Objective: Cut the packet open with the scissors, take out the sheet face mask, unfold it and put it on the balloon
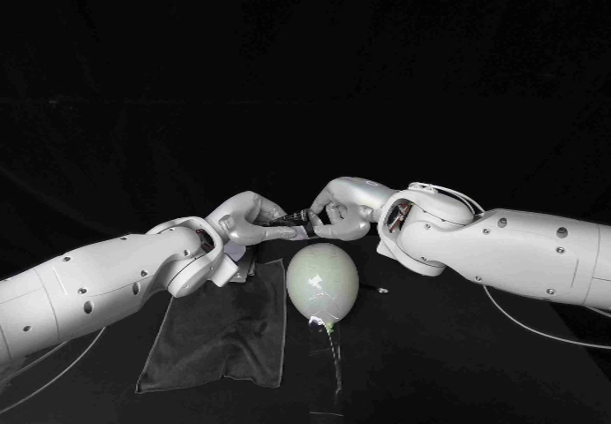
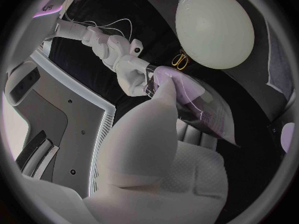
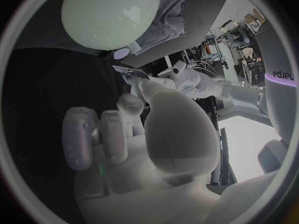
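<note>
The left robot hand and the right robot hand met just behind the balloon, each gripping one end of the packet stretched between them. The balloon lay on the black table, a dark cloth beside it and the scissors close by.

One each: balloon, packet, scissors, cloth

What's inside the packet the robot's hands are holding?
The left hand and the right hand both grip the packet just beyond the balloon. Only its shiny wrapper can be seen; the wrapper hides whatever is inside.
</note>
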Robot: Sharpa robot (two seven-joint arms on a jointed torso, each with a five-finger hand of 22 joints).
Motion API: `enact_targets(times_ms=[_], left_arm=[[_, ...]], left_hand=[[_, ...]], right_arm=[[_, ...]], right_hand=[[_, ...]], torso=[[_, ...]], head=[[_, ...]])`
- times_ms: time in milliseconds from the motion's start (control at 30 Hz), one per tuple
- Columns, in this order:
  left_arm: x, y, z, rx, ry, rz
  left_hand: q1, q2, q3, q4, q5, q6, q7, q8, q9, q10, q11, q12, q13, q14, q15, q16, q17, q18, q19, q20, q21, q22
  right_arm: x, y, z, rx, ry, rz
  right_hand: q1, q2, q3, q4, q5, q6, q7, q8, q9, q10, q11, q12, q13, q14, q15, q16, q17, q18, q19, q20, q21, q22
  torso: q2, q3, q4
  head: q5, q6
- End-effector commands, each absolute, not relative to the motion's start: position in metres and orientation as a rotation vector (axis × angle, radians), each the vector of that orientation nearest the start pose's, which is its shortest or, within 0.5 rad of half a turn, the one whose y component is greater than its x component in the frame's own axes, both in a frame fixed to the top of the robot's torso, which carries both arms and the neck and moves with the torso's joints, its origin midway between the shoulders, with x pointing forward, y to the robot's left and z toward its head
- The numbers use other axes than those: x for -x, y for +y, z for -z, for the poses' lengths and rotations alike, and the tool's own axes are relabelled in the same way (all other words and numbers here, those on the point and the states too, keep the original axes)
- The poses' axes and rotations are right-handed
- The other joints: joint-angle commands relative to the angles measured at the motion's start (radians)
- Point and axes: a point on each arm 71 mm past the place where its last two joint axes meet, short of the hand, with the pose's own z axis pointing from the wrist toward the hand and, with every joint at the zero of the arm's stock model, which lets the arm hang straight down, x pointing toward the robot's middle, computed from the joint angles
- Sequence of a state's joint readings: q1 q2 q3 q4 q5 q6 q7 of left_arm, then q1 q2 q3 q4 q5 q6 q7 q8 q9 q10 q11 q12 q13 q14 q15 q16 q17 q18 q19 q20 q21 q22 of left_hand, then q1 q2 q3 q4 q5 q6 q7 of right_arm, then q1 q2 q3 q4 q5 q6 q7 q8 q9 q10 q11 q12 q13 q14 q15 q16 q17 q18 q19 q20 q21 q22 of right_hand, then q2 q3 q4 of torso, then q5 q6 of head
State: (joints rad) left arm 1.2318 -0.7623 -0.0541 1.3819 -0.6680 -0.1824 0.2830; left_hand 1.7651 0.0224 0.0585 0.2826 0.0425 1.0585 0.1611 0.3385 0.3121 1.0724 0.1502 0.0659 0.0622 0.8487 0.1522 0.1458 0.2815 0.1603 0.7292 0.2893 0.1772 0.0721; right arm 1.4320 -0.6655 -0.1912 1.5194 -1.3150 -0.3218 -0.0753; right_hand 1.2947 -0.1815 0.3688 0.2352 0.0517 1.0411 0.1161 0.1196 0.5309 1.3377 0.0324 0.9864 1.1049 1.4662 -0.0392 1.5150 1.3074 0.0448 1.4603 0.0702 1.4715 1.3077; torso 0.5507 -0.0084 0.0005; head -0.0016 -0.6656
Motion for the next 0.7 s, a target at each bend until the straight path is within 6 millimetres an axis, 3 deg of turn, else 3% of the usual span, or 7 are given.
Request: enact_targets(times_ms=[33, 200, 467, 700], left_arm=[[-0.510, 0.189, 0.175, 0.358, 1.676, 1.328], [-0.509, 0.188, 0.175, 0.355, 1.681, 1.333], [-0.508, 0.183, 0.175, 0.346, 1.688, 1.349], [-0.508, 0.182, 0.174, 0.343, 1.689, 1.354]], left_hand=[[0.013, 0.001, 0.006, 0.000, 0.005, 0.005, -0.003, 0.004, 0.003, 0.009, 0.002, -0.004, -0.001, 0.008, -0.001, -0.004, -0.001, 0.011, -0.002, 0.001, -0.004, -0.001], [0.013, 0.001, 0.006, 0.000, 0.005, 0.005, -0.003, 0.004, 0.003, 0.009, 0.002, -0.004, -0.001, 0.008, -0.001, -0.004, -0.001, 0.011, -0.002, 0.001, -0.004, -0.001], [0.013, 0.001, 0.006, 0.000, 0.005, 0.004, -0.003, 0.005, 0.003, 0.009, 0.002, -0.004, -0.001, 0.008, -0.001, -0.004, -0.002, 0.010, -0.002, 0.001, -0.005, -0.002], [0.013, 0.001, 0.006, 0.000, 0.005, 0.004, -0.003, 0.005, 0.003, 0.009, 0.002, -0.004, -0.001, 0.008, -0.001, -0.004, -0.002, 0.010, -0.002, 0.001, -0.005, -0.002]], right_arm=[[-0.492, -0.111, 0.126, 0.302, 1.620, -0.825], [-0.493, -0.109, 0.126, 0.302, 1.622, -0.823], [-0.501, -0.101, 0.127, 0.308, 1.628, -0.805], [-0.502, -0.096, 0.129, 0.322, 1.640, -0.803]], right_hand=[[-0.008, -0.005, -0.006, 0.001, -0.004, -0.002, -0.003, 0.001, 0.001, 0.003, -0.002, 0.000, 0.001, 0.081, 0.003, 0.004, 0.167, -0.014, 0.033, 0.003, -0.003, 0.179], [-0.007, -0.007, -0.013, 0.005, -0.003, -0.004, -0.003, 0.001, 0.002, 0.004, -0.002, 0.001, 0.002, 0.081, 0.003, 0.004, 0.168, -0.014, 0.033, 0.003, -0.003, 0.180], [0.032, 0.029, -0.004, 0.003, -0.003, 0.007, -0.009, 0.009, 0.007, 0.008, -0.008, 0.006, 0.009, 0.083, -0.001, 0.010, 0.178, -0.015, 0.037, 0.000, 0.002, 0.185], [0.049, 0.039, -0.003, 0.001, -0.003, 0.019, -0.014, 0.018, 0.012, 0.013, -0.012, 0.013, 0.016, 0.085, -0.004, 0.013, 0.185, -0.017, 0.041, -0.002, 0.006, 0.189]], torso=[[0.000, 0.0002, -0.0001], [0.000, 0.0001, 0.0000], [0.000, -0.0010, 0.0028], [0.000, -0.0012, 0.0019]], head=[[0.000, 0.000], [-0.002, -0.002], [-0.006, -0.002], [-0.004, -0.003]])
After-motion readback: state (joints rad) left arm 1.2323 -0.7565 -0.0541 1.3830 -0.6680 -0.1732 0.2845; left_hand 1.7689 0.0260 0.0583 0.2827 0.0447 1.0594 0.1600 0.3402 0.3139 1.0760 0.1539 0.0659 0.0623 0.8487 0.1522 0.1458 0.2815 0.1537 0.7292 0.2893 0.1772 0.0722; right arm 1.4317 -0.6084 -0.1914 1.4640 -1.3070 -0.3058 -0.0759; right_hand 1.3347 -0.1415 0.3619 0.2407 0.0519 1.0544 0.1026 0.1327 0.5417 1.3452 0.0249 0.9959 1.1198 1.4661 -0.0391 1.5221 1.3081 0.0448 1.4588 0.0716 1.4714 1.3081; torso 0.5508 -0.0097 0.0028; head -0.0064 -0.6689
